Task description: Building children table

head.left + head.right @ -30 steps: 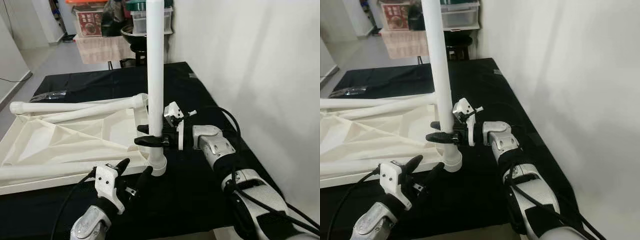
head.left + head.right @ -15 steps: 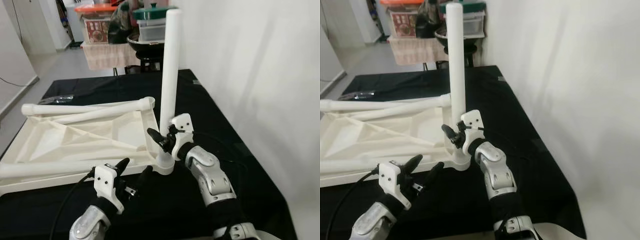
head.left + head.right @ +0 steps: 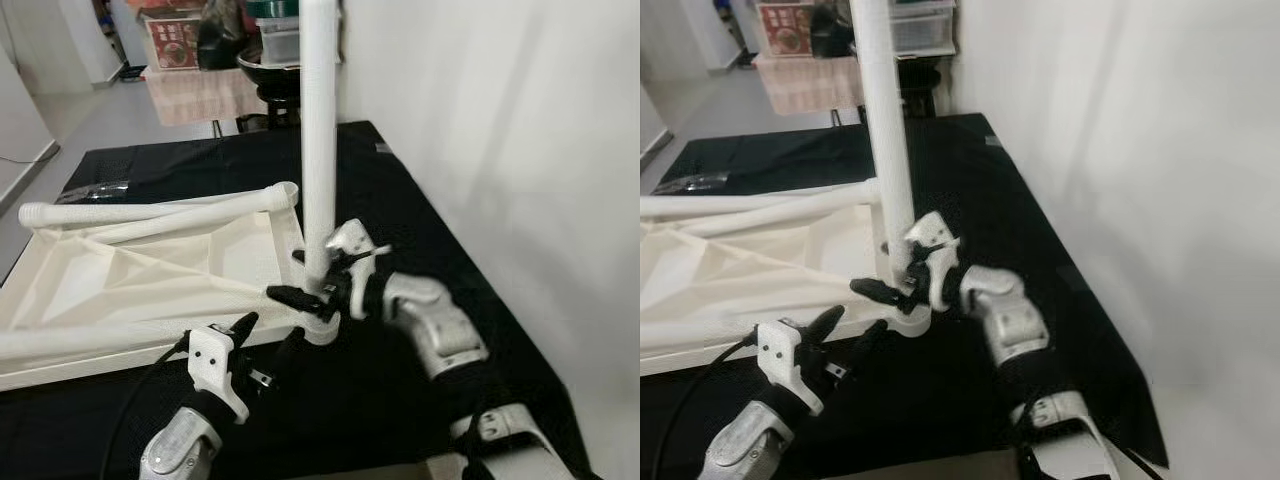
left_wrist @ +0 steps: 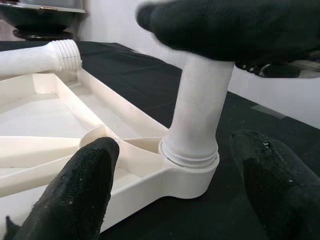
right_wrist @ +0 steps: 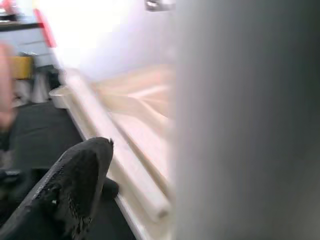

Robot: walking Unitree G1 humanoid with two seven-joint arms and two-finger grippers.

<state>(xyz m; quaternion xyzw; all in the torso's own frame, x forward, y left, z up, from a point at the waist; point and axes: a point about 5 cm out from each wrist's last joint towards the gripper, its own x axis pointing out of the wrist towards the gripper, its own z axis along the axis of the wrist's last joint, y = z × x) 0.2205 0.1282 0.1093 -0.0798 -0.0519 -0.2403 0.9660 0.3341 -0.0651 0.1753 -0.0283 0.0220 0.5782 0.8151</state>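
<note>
- Fingers of my left gripper (image 3: pixel 265 342) hang spread and empty, just short of the tabletop's (image 3: pixel 120 290) near corner; nothing on this side has shifted in the last second, so this arm is only standing by.
- Ahead of those fingers, the corner socket (image 4: pixel 187 172) now carries the upright leg (image 3: pixel 318 150), a narrow band of thread still showing just above the socket rim in my left wrist view. I judge the leg close to seated, though perhaps not fully tight.
- Beyond the tabletop, two more legs (image 3: pixel 150 212) lie flat across its far edge, untouched and well apart from both grippers.
- My right gripper (image 3: pixel 305 290) has swung round the leg: a second ago its fingers pointed square across the tube, half a second ago my wrist had rolled over, and now they stand open around the tube low down, just above the socket, at a fresh angle. That reads as one turn of screwing finished and another about to start.
- Further right, only the black table cover (image 3: pixel 420 220) and the white wall (image 3: pixel 520 150).
</note>
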